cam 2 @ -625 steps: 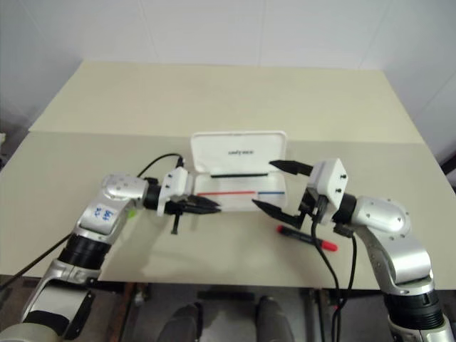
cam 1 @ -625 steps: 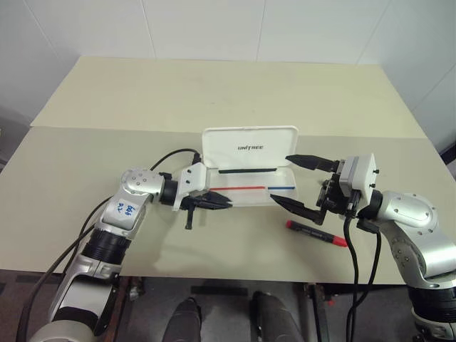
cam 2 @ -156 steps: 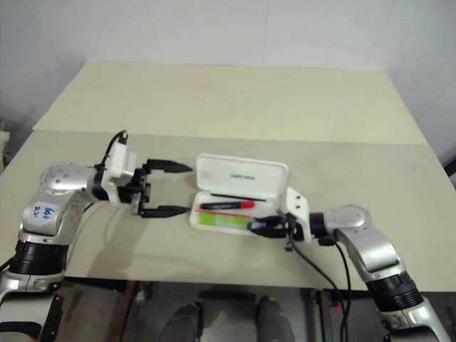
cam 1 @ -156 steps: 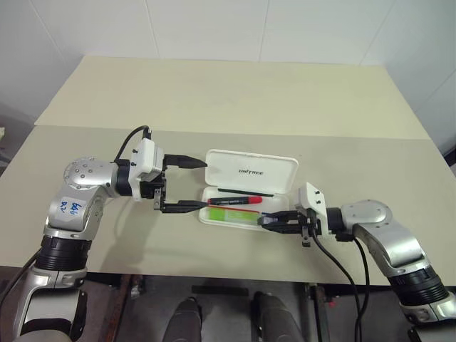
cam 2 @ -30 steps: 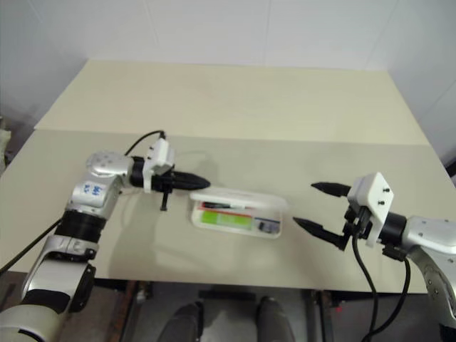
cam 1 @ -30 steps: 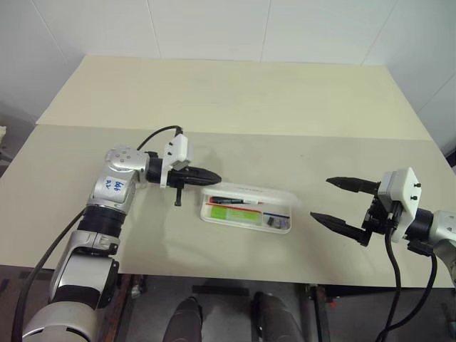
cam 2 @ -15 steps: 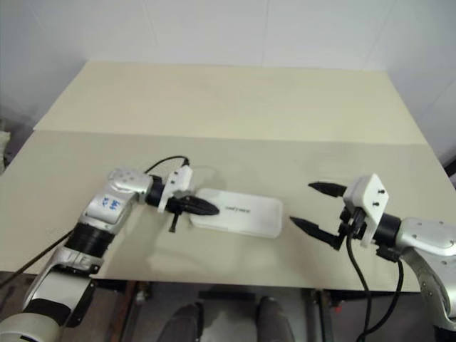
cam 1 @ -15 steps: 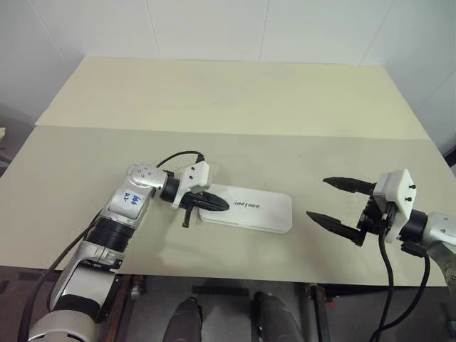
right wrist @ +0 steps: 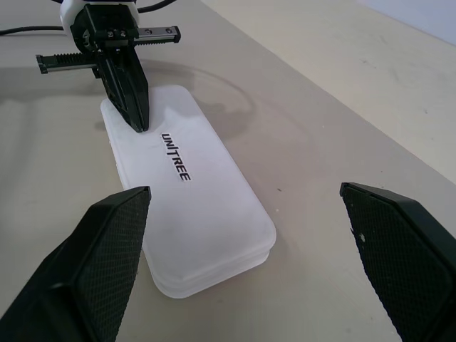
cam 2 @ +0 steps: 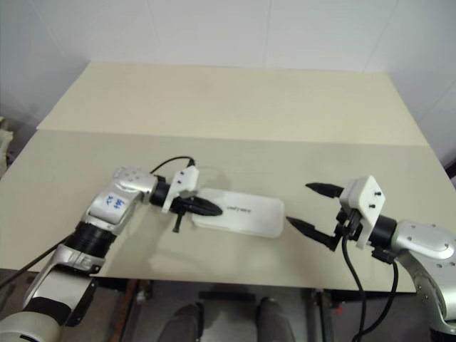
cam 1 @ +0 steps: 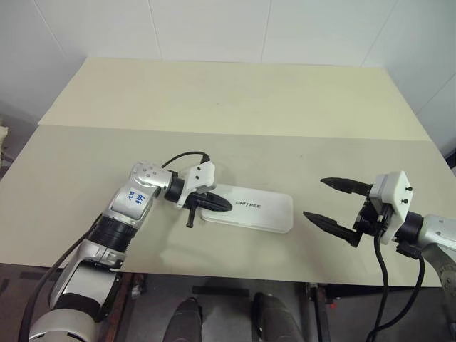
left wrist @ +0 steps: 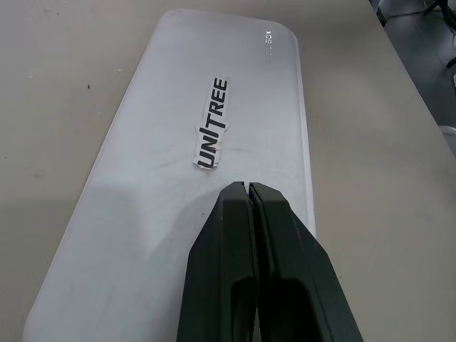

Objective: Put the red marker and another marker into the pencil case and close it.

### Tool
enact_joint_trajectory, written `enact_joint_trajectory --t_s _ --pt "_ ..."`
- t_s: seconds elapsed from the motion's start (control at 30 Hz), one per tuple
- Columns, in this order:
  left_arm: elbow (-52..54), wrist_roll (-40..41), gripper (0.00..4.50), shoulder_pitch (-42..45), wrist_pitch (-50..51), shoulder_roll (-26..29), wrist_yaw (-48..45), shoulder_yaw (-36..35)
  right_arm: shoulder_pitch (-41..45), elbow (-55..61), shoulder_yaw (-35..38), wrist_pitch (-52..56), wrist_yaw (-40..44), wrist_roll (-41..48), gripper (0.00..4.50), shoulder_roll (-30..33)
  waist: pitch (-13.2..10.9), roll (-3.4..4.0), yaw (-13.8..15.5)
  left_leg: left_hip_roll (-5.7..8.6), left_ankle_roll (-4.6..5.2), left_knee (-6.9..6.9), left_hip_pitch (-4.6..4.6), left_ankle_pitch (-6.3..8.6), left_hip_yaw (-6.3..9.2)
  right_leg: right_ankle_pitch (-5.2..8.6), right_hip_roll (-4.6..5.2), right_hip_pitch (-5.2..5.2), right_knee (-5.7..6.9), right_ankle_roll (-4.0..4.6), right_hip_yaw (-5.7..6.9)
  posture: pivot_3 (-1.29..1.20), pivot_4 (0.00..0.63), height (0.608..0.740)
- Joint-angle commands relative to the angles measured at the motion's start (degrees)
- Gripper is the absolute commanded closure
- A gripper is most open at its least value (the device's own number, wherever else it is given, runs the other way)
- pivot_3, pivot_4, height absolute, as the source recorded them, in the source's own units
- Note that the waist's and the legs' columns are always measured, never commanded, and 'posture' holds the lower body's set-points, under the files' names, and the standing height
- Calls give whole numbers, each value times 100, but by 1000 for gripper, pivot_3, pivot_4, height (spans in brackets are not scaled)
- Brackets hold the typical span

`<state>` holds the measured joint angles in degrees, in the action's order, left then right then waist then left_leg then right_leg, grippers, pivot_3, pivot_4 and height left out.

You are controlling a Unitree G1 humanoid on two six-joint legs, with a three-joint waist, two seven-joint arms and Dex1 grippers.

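Lid down: the case I was closing now lies shut under my left pincer.

A second ago the flat white hard-plastic pencil case with rounded corners and a dark logo still showed its inside, the red marker and the green highlighter lying in it; now its lid is flat over them and both are hidden, so I judge the task all but finished, with only a check that the lid has latched. My left pincer is pressed shut, holding nothing, its tip resting on the lid just beside the logo, at the case's left end; the forearm reaches in from the left and slopes down onto it. My right pincer hangs well apart from the case's right end, spread wide and empty, pointing back toward the case.
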<state>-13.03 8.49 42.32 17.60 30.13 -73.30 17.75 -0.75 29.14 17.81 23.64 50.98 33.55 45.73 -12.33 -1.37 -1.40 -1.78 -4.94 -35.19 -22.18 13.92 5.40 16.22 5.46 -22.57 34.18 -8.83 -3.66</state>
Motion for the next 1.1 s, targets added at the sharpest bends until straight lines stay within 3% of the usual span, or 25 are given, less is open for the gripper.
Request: enact_joint_trajectory --t_s 0.03,0.4,0.6,0.73,1.1 --pt "103 -214 4481 2 175 -64 13 278 88 129 -50 -133 -29 -14 0 -49 0 0 1 0 0 0 0 0 0 0 0 0 0 0 0 0 150 740" --pt "203 -123 4481 -76 285 -207 184 266 212 70 -193 -140 -28 -34 0 -118 0 0 2 0 1 0 0 0 0 0 0 0 -1 0 0 0 150 740" --pt "392 294 4481 -142 422 -193 306 -261 251 36 -185 -132 23 -12 0 -96 0 0 -7 0 1 0 0 0 1 -1 0 0 0 -2 0 0 150 740" --pt "393 915 4481 -168 360 -124 536 -1260 297 -47 -189 -113 125 8 0 -50 -1 -1 -21 -1 1 1 -3 0 1 -2 -1 -5 1 -4 0 0 150 740" --pt "943 1878 4481 -1105 392 533 505 -2642 379 -312 -83 -189 337 22 0 -25 -1 -1 -8 -1 0 7 -3 2 1 -9 1 -7 2 -17 1 0 150 740"
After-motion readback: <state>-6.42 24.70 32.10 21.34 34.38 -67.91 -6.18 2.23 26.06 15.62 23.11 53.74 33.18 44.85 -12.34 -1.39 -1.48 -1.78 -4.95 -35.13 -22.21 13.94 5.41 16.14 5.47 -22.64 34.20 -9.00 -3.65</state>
